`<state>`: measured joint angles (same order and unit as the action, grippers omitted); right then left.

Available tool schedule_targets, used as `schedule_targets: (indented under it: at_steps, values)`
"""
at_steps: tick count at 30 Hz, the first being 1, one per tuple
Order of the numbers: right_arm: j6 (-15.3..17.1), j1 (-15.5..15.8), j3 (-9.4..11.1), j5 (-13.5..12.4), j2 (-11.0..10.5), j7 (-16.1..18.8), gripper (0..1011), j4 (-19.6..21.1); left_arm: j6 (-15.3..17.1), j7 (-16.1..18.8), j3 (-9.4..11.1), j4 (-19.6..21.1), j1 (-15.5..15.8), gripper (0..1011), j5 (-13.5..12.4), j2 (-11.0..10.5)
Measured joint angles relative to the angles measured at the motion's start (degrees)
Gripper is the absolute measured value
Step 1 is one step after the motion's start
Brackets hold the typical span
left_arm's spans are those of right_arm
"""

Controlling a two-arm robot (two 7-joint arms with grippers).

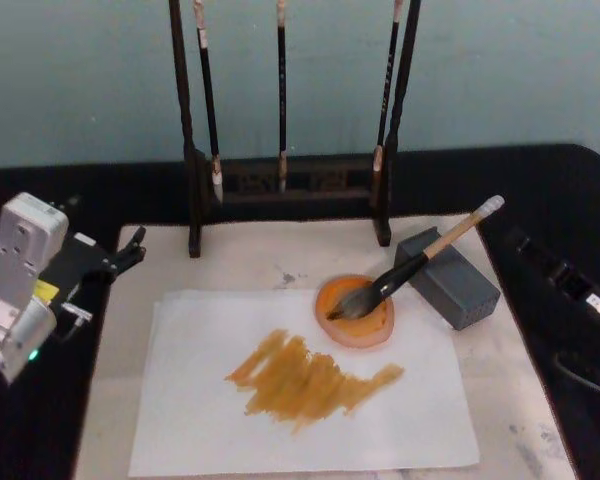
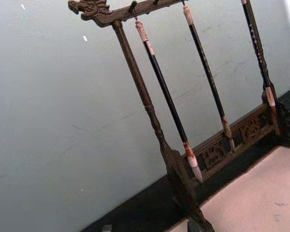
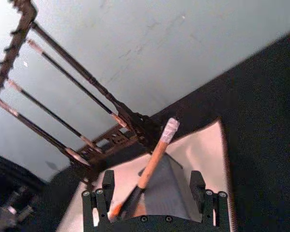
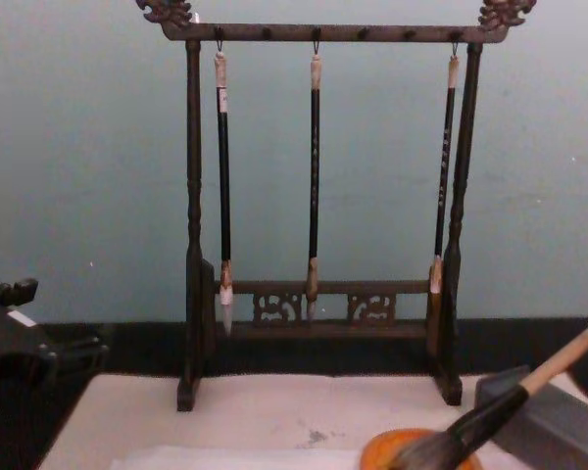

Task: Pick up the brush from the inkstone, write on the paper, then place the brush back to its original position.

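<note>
One hand is nearer: right hand, jaws apart, faces brush, handle lying eight-to-two o'clock; left hand idle at nine.

We see a black table with a pale mat flat on it. On the mat: the paper, ochre strokes across it, near side; orange dish at the paper's far right edge; grey block just beside the dish; dark wooden brush stand along the far edge.
</note>
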<state>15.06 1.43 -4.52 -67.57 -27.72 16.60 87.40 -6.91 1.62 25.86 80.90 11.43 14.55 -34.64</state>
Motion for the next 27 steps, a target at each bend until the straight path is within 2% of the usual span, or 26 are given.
schedule_targets:
  at_steps: [4, 11, 17, 27]
  values:
    - [1.52, -2.2, -0.79, -3.36, 1.99, 0.33, 1000, -3.38, 0.0, 0.0, 0.0, 0.0, 0.01, 1010, 0.0, 0.0]
    - [1.77, -6.61, -2.64, -6.1, 4.92, 0.33, 1000, -9.19, 0.0, 0.0, 0.0, 0.0, 0.0, 1010, 0.0, 0.0]
    - [0.69, -10.57, -4.02, -7.18, 7.13, -0.71, 1000, -14.53, 0.0, 0.0, 0.0, 0.0, 0.0, 1010, 0.0, 0.0]
    - [-1.02, -16.25, -6.21, -7.77, 8.84, -0.51, 1000, -20.73, 0.0, 0.0, 0.0, 0.0, 0.0, 1010, 0.0, 0.0]
